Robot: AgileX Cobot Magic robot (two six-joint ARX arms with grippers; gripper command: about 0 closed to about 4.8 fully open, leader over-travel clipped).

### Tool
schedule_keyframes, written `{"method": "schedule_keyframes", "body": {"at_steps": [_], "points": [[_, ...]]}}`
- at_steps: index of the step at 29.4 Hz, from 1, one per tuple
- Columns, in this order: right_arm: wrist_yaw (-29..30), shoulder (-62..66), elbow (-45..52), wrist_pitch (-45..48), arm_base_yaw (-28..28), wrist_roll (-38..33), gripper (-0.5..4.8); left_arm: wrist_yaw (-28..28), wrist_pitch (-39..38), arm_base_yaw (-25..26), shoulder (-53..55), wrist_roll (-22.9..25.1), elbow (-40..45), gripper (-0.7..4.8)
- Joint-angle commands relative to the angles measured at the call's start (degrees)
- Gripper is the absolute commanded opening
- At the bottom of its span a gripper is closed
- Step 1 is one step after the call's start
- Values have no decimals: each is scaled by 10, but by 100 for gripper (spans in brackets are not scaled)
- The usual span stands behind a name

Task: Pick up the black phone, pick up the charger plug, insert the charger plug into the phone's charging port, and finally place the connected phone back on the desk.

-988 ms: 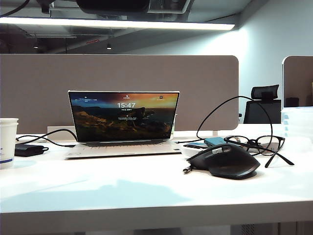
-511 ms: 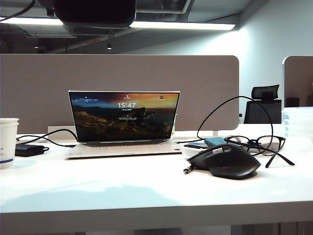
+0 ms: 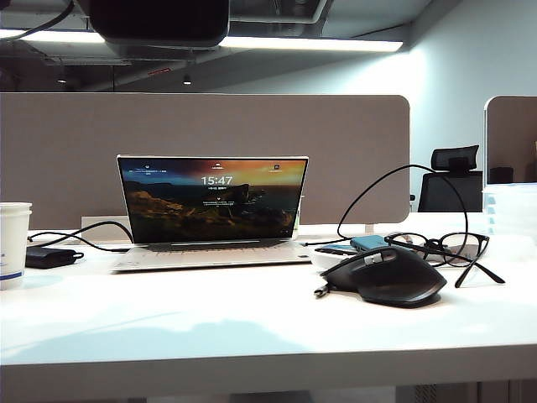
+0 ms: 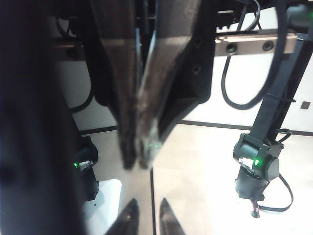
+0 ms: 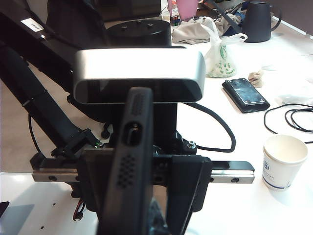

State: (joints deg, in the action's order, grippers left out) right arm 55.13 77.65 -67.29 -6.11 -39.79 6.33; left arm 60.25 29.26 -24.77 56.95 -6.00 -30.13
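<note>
Up close, the right gripper (image 4: 142,159) pinches its fingers (image 4: 168,98) onto a thin glossy slab. The black phone (image 3: 159,21) lies flat on the desk (image 3: 252,323) (dark, rounded corners). The right gripper (image 5: 137,107) is closed in front of the other arm's silver camera (image 5: 139,73); the charger plug cannot be made out. On the desk, a black mouse (image 3: 384,275) lies at 4 o'clock, with glasses (image 3: 445,245) behind it. The laptop (image 3: 214,210) stands farther back.
</note>
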Motion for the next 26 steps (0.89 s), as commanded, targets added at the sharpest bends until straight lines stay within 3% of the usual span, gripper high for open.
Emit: {"method": "schedule_keyframes", "body": {"at_steps": [1,7,9,12,14,26], "points": [[3,-8,-3,4,5,2,-1,0,3,0,-2,0,-2,117],[4,-9,-3,-10,8,11,-1,0,4,0,-2,0,-2,109],[3,-9,-3,-9,7,12,-1,0,4,0,-2,0,-2,48],[3,-9,-3,-10,7,12,-1,0,4,0,-2,0,-2,46],[3,-9,-3,-10,7,12,-1,0,4,0,-2,1,-2,-6],[3,-9,-3,-10,7,12,-1,0,4,0,-2,2,-2,-6]]}}
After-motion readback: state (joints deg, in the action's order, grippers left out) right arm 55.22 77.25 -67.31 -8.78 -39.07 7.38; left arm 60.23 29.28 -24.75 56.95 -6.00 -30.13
